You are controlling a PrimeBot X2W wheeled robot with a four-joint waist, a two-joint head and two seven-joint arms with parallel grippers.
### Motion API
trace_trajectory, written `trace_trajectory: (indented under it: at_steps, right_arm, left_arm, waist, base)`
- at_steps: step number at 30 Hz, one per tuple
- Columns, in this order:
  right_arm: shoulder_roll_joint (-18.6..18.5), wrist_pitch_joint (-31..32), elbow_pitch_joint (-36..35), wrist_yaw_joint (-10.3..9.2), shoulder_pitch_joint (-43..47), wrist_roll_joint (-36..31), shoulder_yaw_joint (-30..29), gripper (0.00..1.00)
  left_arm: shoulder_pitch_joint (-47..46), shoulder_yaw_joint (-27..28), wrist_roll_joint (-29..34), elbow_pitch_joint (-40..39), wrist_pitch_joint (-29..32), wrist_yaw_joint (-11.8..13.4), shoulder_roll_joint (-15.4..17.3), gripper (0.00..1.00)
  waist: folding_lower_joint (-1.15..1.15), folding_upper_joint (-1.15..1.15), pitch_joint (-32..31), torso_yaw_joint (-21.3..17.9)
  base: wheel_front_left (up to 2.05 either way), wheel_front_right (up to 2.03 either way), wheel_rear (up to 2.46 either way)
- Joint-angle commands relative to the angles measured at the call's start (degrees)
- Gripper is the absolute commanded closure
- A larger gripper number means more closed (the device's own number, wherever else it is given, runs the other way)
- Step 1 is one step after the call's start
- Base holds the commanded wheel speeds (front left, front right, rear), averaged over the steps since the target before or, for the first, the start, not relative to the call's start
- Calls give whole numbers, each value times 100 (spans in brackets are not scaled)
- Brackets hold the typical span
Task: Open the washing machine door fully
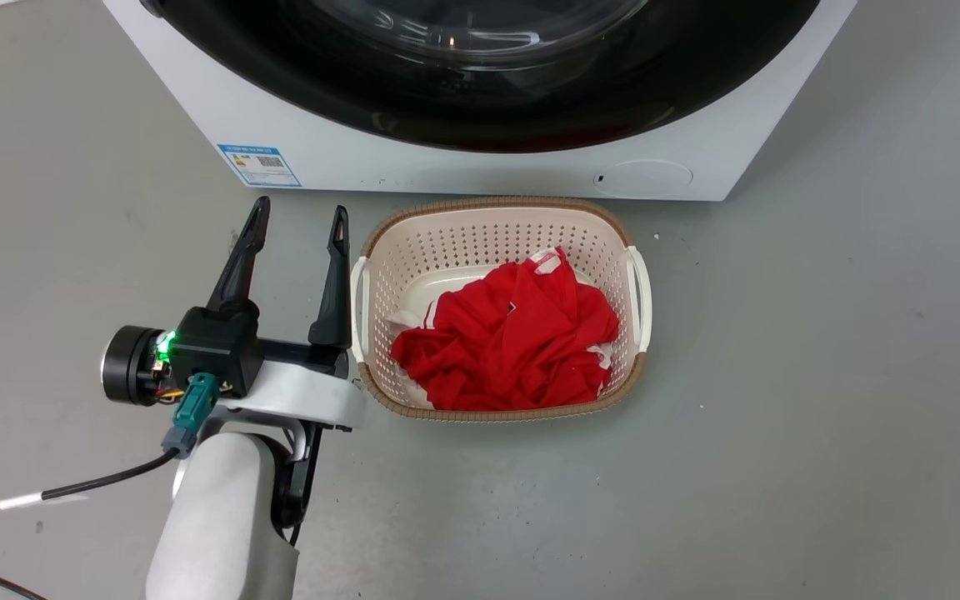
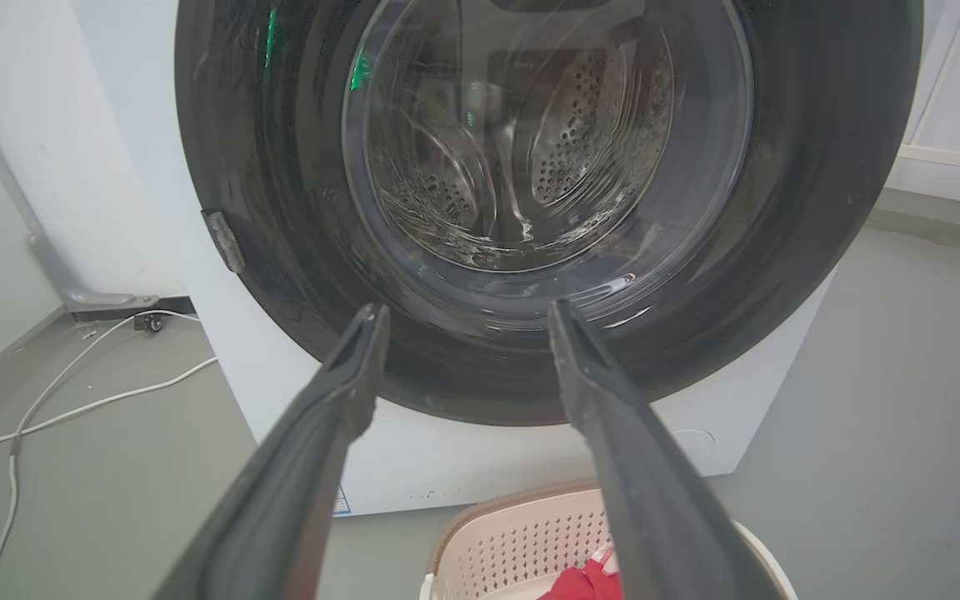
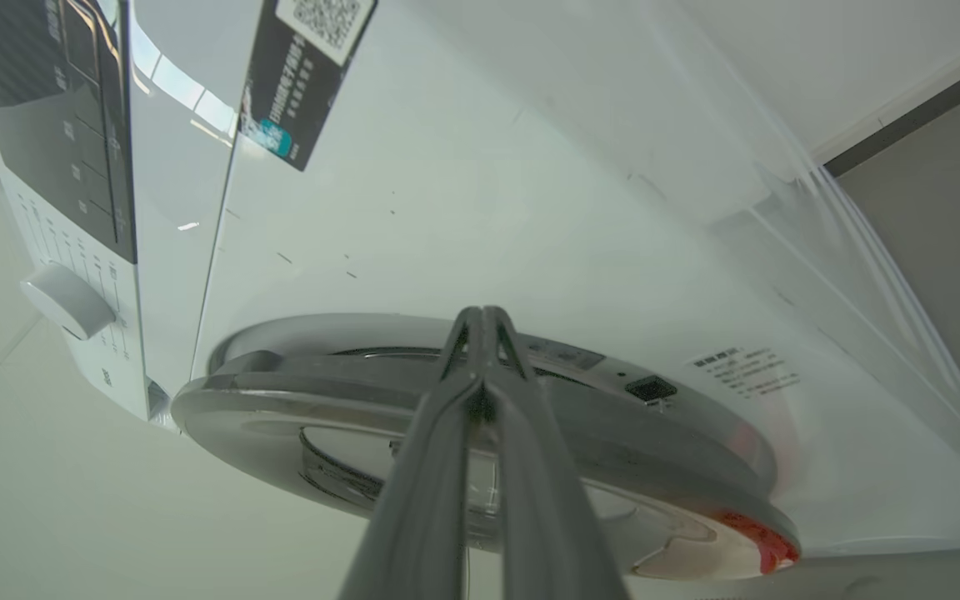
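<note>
The right gripper (image 3: pixel 484 321) is holding its two long dark fingers pressed together. Their tips are lying at the rim of the very large round glossy black washing machine door (image 3: pixel 297 404), which is showing edge-on there, close against the white front panel (image 3: pixel 447 208). I cannot tell whether anything is being pinched between the fingers.

By my judgement the coming pull is turning on this: the rim is lying directly ahead of those tips, so the right arm is the nearer one, and the disc would be swinging outward from the panel.

The left gripper (image 1: pixel 300 206) is hanging low with fingers spread wide and holding nothing. It is just beside the beige perforated plastic laundry basket (image 1: pixel 380 250) of red cloth (image 1: pixel 513 333) on the grey floor (image 1: pixel 780 375), well short of the door.

The left wrist view is facing the door square-on, showing the clear glass bowl (image 2: pixel 530 167) and the steel drum (image 2: pixel 580 142) behind it. The right wrist view is giving the rim's thin profile instead.
</note>
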Motion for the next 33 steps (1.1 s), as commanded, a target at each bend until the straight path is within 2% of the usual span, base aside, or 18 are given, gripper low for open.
trace_trajectory:
  at_steps: [1, 7, 16, 24, 33]
  right_arm:
    - [51, 184, 115, 0, -158, -126, 110, 100]
    - [224, 798, 480, -1, -633, -689, 405, 100]
    - [487, 862, 930, 0, -1141, -1394, 432, 100]
    - [654, 1158, 1083, 0, -1323, -1513, 290, 100]
    - [631, 1851, 734, 0, -1108, -1303, 125, 100]
  left_arm:
    - [-106, 19, 8, -19, -15, 0, -2, 0]
    - [-183, 32, 9, -73, -15, 0, -10, 0]
    - [-356, 13, -5, -166, -15, -1, -21, 0]
    - [-426, -34, -27, -171, -15, 29, -29, 0]
    - [-436, -56, -31, -122, -15, 49, -36, 0]
  waist:
    - [-1, 0, 63, 14]
    - [-1, 0, 254, 53]
    - [-1, 0, 580, 104]
    - [-1, 0, 713, 144]
    - [-1, 0, 694, 78]
  base:
    - [0, 0, 0]
    - [0, 0, 0]
    - [0, 0, 0]
    - [0, 0, 0]
    - [0, 0, 0]
